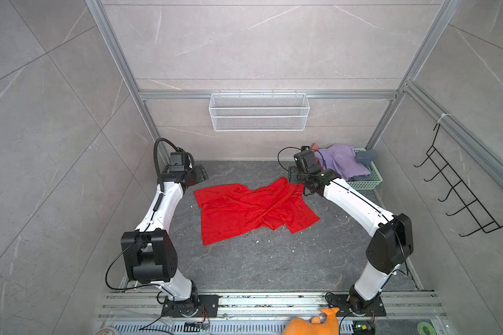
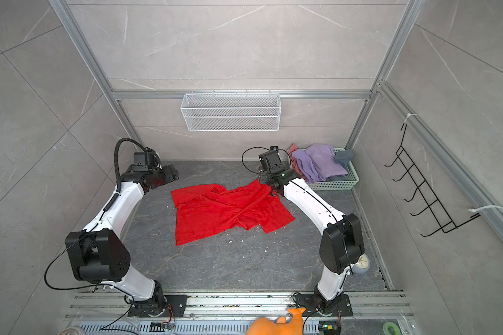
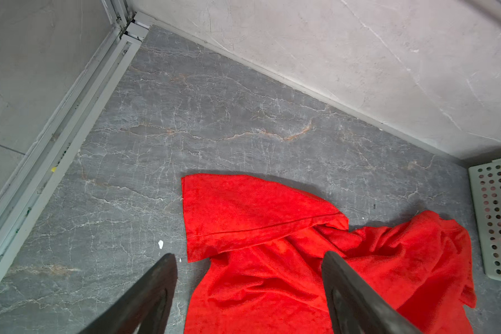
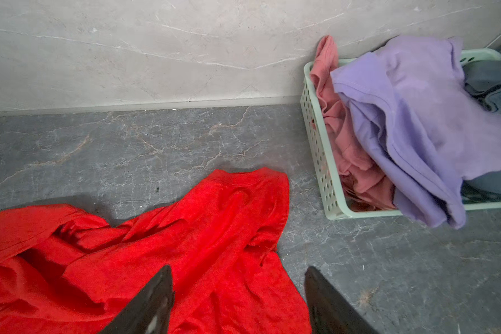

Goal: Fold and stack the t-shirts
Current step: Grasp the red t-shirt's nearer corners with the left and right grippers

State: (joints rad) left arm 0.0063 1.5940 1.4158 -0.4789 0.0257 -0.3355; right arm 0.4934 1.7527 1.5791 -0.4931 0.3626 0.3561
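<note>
Left gripper point(image 3: 249, 256): fingers apart, empty, the red t-shirt point(image 1: 253, 211) lying rumpled between and beyond them, unfolded. Right gripper point(image 4: 237, 269): fingers apart, seemingly clear of the cloth. Past them, other t-shirts point(image 4: 417, 115) heaped in a basket point(image 4: 320, 156) (nothing stacked yet).

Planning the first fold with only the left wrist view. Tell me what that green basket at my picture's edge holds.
Observer: Three crumpled shirts fill the basket: a lavender shirt on top, spilling over the rim, a pink shirt beside it, and a dark grey shirt partly under it.
Operator: Report the right gripper.
Observer: The right gripper is open and empty, above the corner of the red shirt nearest the basket.
Operator: Describe the whole red shirt.
Observer: In both top views it lies unfolded on the table, wrinkled, a bunched ridge running diagonally across it.
</note>
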